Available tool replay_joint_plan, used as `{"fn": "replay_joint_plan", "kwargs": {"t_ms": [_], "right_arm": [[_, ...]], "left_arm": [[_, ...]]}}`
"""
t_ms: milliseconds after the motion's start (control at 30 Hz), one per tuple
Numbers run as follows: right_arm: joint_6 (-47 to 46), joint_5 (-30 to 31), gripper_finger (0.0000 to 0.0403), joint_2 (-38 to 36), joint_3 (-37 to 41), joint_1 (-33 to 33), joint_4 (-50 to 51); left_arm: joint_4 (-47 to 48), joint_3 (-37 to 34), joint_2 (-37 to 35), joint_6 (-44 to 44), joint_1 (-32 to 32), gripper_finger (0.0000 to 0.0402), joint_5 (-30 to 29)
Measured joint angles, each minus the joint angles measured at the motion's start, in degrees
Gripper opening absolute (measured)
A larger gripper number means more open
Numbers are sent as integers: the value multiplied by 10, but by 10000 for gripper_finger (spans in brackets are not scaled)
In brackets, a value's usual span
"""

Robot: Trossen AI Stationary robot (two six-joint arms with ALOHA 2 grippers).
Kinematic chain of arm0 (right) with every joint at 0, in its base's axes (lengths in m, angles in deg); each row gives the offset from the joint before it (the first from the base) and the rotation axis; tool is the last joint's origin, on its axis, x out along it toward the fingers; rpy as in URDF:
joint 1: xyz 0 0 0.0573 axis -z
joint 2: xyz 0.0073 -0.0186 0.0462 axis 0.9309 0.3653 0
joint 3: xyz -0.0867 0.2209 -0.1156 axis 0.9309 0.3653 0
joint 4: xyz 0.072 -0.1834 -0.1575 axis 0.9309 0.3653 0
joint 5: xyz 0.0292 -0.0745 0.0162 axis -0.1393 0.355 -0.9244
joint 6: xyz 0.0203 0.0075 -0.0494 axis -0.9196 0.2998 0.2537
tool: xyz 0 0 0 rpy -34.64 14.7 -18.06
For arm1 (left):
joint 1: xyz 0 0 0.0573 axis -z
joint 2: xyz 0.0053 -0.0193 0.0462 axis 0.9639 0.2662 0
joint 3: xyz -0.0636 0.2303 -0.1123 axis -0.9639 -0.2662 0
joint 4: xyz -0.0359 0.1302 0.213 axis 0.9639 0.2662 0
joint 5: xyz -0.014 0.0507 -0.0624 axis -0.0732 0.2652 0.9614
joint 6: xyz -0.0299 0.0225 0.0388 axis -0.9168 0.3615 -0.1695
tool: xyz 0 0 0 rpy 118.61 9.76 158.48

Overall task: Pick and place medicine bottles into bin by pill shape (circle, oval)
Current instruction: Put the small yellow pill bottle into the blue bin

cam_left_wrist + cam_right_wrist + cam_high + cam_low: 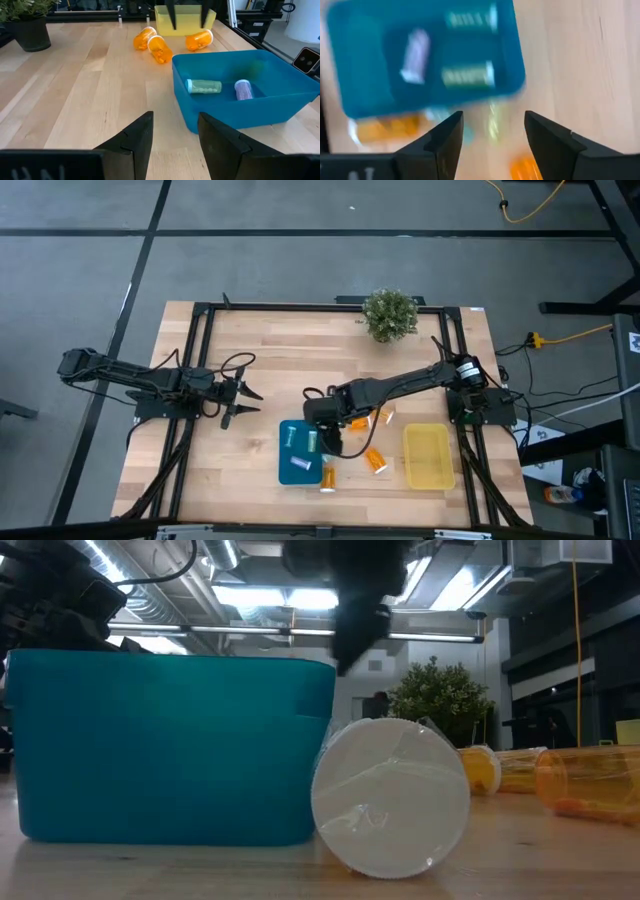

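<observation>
Centrally, the right gripper (322,442) hangs just above the blue bin (300,452), its jaws apart and holding nothing — the right wrist view looks down between them onto the bin's contents. Two pale green bottles (468,76) and one purple bottle (415,56) lie on their sides inside the blue bin; the left wrist view shows only one green bottle and the purple one. Several orange bottles (375,460) lie on the desk (260,360) between the blue bin and the yellow bin (428,456), one (327,476) just beside the blue bin's wall. The left gripper (243,402) waits well apart — jaws parted with nothing between them. A potted plant (389,314) stands at the desk's far edge.
</observation>
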Motion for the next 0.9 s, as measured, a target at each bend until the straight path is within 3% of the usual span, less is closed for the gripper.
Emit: {"fn": "replay_joint_plan", "kwargs": {"t_ms": [267,567,733,900], "right_arm": [[2,11,183,-33,0,-3,165],[-48,179,167,-80,24,-53,325],[-119,209,167,-140,126,-97,262],[-144,167,167,-213,289,-120,39]], "left_arm": [[-2,0,0,0,0,147,0],[-4,0,0,-1,0,147,0],[-4,0,0,-1,0,147,0],[-5,0,0,-1,0,147,0]]}}
